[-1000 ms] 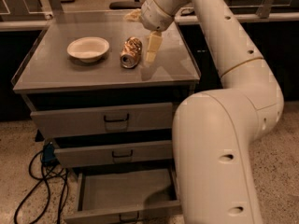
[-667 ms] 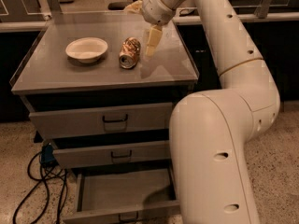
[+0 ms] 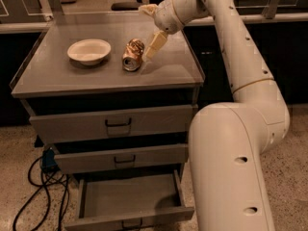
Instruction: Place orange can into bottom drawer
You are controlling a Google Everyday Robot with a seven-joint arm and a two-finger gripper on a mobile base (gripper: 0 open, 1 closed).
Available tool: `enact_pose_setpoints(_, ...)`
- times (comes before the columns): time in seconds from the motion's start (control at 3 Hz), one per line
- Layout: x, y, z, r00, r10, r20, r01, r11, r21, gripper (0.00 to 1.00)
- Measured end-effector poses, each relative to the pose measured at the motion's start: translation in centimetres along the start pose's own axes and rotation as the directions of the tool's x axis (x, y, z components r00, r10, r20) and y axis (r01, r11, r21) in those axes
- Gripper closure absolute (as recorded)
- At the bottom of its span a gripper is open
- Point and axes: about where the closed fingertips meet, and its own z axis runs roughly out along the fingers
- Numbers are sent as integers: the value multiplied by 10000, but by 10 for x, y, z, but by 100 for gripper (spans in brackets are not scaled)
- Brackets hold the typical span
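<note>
Can (image 3: 132,55) lying on side on tabletop (image 3: 57,83), dented, just right of bowl (image 3: 89,51). End effector (image 3: 149,53) hovering just beside can; grip state: open. You are likely handling light, thin-walled, slick metal, so be taking it across mid-body, squeezing gently. Drawer (image 3: 130,196) standing open below.

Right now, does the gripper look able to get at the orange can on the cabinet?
Probably yes. The gripper hangs close beside the orange can, which lies on its side on the cabinet top. Nothing stands between them; the white bowl sits on the can's other side.
</note>
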Motion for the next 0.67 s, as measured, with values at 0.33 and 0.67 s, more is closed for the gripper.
enact_pose_setpoints(0.33,0,0,0,10000,0,1,0,10000,-1,0)
enact_pose_setpoints(0.67,5,16,20,9974,212,685,-158,9968,-782,0)
